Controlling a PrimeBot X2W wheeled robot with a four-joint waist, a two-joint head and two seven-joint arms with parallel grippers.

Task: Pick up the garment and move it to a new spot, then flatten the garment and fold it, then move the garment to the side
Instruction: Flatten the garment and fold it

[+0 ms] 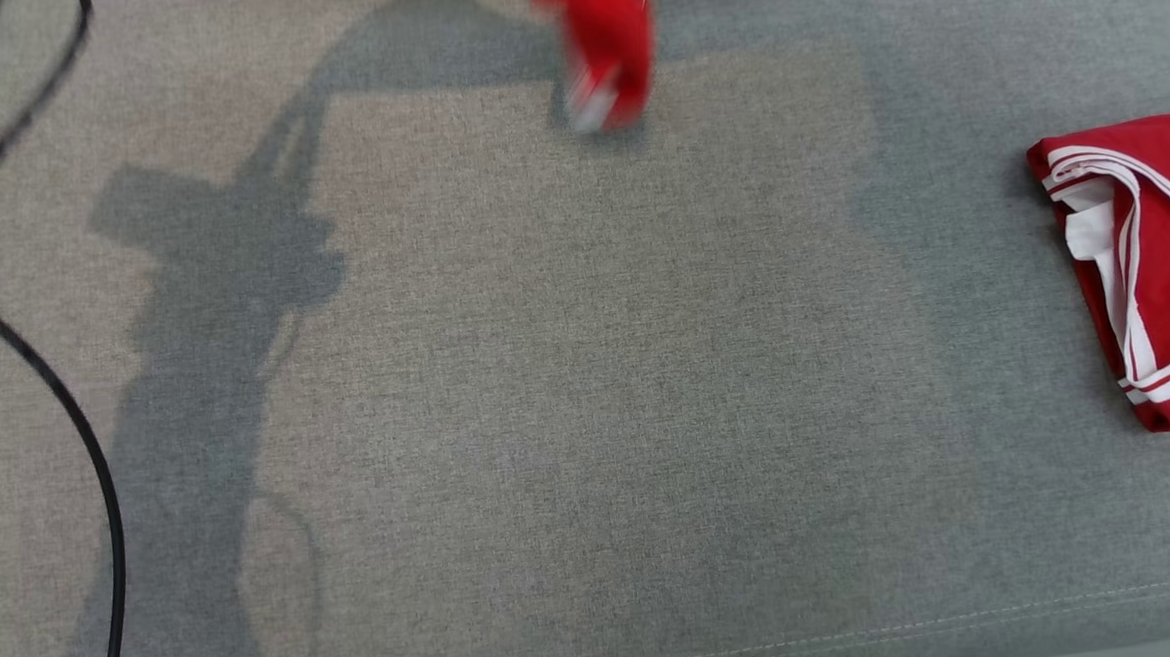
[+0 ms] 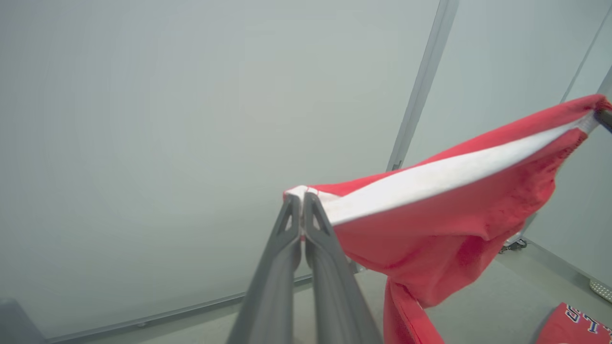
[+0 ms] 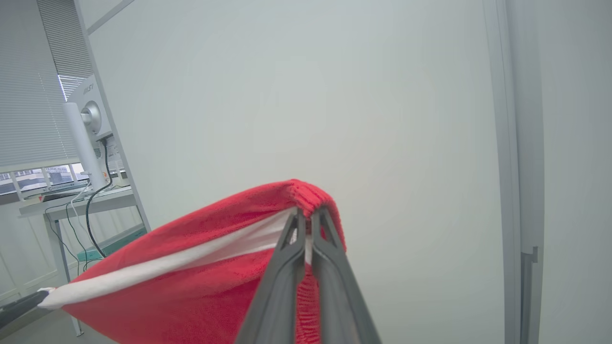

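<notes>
Left pincer (image 2: 302, 203) and right pincer (image 3: 306, 217), fully closed, each clamp one end of the white-banded edge of the garment (image 2: 444, 224), taut between them. It hangs above the counter's (image 1: 590, 418) far edge, long axis left-right; neither arm is nearer.

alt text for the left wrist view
The left gripper is shut on a corner of a red garment with a white band, before a pale wall. The cloth stretches to the right gripper at the upper right edge; another red shirt lies at the lower right.
</notes>
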